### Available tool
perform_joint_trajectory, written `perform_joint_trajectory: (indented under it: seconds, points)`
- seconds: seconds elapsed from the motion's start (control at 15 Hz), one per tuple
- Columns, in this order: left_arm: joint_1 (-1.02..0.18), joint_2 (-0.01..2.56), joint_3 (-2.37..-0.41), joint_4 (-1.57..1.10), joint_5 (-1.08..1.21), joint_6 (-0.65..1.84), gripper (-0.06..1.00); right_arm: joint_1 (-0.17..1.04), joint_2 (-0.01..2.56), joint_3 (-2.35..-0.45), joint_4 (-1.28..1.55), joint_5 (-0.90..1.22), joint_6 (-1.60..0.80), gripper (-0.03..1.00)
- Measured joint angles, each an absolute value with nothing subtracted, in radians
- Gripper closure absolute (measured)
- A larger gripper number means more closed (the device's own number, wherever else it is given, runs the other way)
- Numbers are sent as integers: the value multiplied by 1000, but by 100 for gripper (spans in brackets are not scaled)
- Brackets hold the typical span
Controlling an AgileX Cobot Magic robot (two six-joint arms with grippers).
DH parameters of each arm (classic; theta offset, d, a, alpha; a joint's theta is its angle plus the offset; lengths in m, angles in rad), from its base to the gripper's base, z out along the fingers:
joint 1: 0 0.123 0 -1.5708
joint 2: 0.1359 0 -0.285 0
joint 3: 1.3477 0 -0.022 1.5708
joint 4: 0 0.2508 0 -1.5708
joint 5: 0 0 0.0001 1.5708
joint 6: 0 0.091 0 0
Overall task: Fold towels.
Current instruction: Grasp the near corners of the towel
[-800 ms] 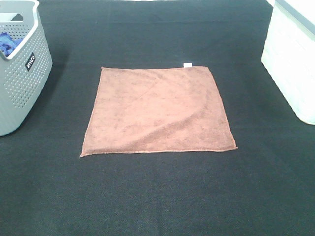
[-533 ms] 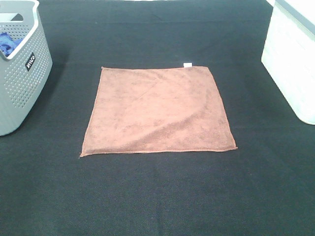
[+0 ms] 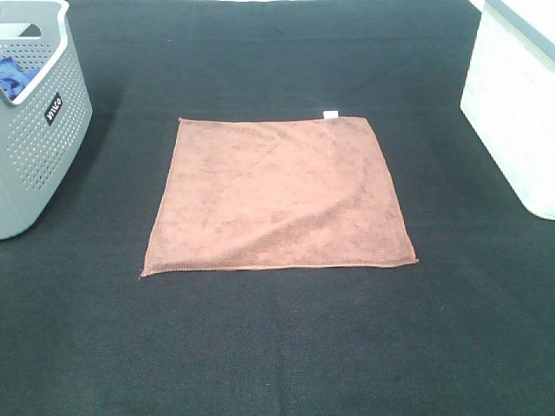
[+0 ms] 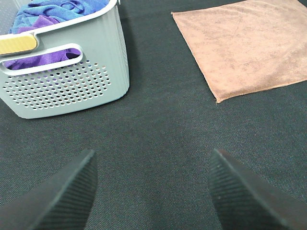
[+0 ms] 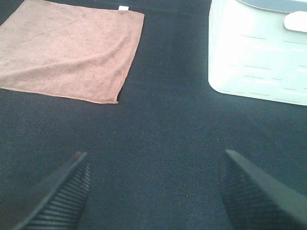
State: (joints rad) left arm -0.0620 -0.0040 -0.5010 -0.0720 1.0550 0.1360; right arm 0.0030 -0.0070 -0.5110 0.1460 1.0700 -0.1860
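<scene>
Nothing has shifted since a moment ago: the towel lies just where it was, and neither arm has come into the overhead view.

Far left stands a grey perforated basket with a blue cloth bundled inside; the left wrist view shows some purple fabric in there too. The left gripper hangs above the black tabletop near that basket, its two ribbed fingers spread wide with nothing between them.

In the middle the reddish-brown towel is spread flat and unfolded, a little rumpled towards its near right corner, well apart from both containers. A small white tag sticks out at its far right corner.

The right gripper also stands wide and empty over bare cloth, between the towel's corner and the white bin at the far right.
</scene>
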Motion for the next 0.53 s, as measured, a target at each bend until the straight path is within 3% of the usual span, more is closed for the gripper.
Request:
perform_joint_trajectory:
  seconds: [0.53]
  points:
    - [-62, -4, -501, -72, 1055, 136, 31, 3, -7, -511, 146, 1070, -186, 26]
